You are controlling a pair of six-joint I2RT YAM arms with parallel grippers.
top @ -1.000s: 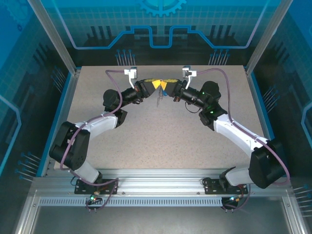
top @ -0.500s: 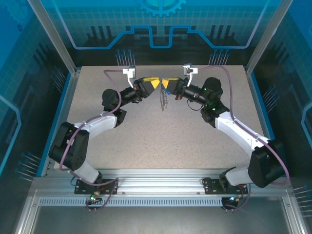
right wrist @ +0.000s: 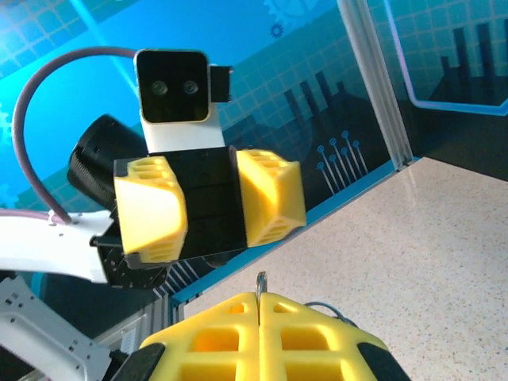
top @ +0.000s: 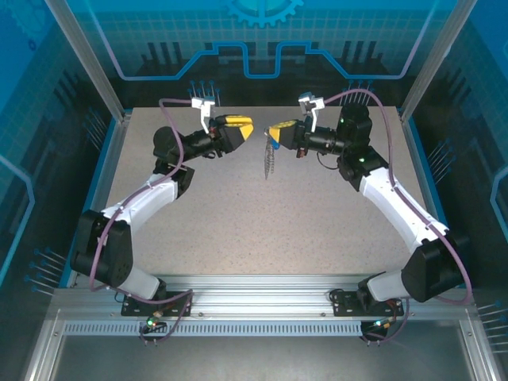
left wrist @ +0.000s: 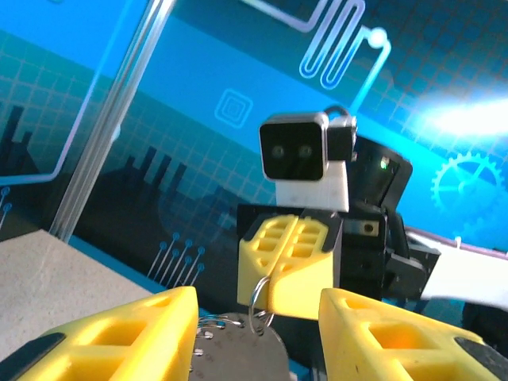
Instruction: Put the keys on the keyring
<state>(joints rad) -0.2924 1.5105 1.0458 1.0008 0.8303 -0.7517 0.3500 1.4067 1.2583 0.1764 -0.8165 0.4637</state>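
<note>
My right gripper (top: 272, 133) is shut on the silver ring (left wrist: 260, 305) of the keyring (top: 268, 164), whose chain and dark strap hang below it above the table. A bit of blue, the keys (top: 272, 144), shows just under the right fingertips. In the right wrist view the ring's edge (right wrist: 259, 282) sticks up from the seam of my right gripper (right wrist: 259, 317). My left gripper (top: 247, 128) faces it a short way to the left, open, holding nothing. In the left wrist view the left gripper (left wrist: 258, 333) frames the dark strap (left wrist: 238, 353) and the shut right gripper (left wrist: 295, 266).
The speckled table (top: 262, 230) lies below both raised arms. Blue printed walls and metal posts (right wrist: 373, 87) close in the back and sides. The left gripper (right wrist: 210, 210) fills the upper left of the right wrist view, its fingers apart.
The left gripper has opened and drawn back to the left, letting go. The right gripper has shifted right and up, still shut, with the keyring hanging from it.
</note>
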